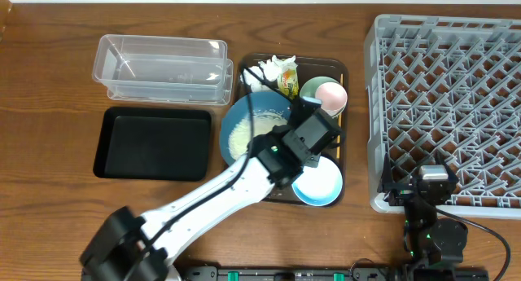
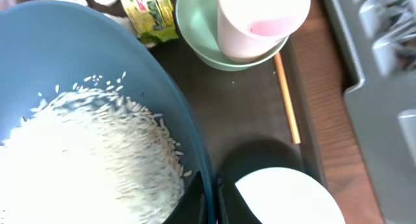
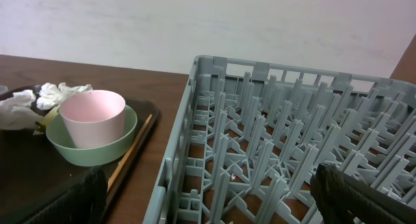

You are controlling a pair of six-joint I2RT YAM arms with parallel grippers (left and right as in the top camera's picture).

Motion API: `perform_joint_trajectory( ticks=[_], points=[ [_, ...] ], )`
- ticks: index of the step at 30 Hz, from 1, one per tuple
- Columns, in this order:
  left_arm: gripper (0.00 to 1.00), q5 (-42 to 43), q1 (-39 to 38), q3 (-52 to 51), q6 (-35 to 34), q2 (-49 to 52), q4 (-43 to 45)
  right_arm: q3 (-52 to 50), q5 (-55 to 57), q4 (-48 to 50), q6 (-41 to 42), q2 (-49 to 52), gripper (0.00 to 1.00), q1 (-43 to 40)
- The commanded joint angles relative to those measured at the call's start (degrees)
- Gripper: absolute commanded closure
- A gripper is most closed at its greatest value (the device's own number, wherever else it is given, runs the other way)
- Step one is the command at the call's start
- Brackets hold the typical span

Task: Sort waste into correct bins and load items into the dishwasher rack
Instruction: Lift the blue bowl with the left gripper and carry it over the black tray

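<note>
My left gripper [image 2: 213,201] is shut on the right rim of the large dark-blue bowl [image 2: 162,100], which holds a heap of white rice [image 2: 84,152]. In the overhead view the left gripper [image 1: 289,142] covers that rim of the dark-blue bowl [image 1: 248,122]. The pink cup [image 2: 260,19] stands in the mint-green bowl [image 2: 198,39]. A yellow-orange stick [image 2: 287,97] lies beside them, and the light-blue bowl [image 1: 317,183] sits at the tray's near end. White tissues [image 1: 269,68] and a yellow-green wrapper [image 1: 286,79] lie at the far end. My right gripper [image 3: 214,204] hangs open over the grey dishwasher rack [image 3: 292,133], holding nothing.
All the dishes but the dark-blue bowl sit on a brown serving tray [image 1: 342,69]. Left of it are the clear tub [image 1: 163,65] and, nearer, the black tray [image 1: 151,142], both with nothing in them. The rack [image 1: 448,110] fills the right side.
</note>
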Motion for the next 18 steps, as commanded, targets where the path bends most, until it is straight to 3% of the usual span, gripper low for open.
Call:
perform_joint_trajectory(
  ticks=[1,15,18],
  points=[
    [0.94,-1.03,0.31,1.88,0.35,-3.5,-1.16,-0.24,0.35,-0.07,-0.37,-0.26,0.01,-0.48],
    [0.94,-0.85,11.04,1.88,0.98,-12.33,-5.05,-0.24,0.37,-0.07,-0.37,-0.26,0.01,-0.48],
    [0.94,2.84,14.6,1.88,0.98,-14.27,-5.27,-0.24,0.37,-0.07,-0.37,-0.26,0.01,-0.48]
  ],
)
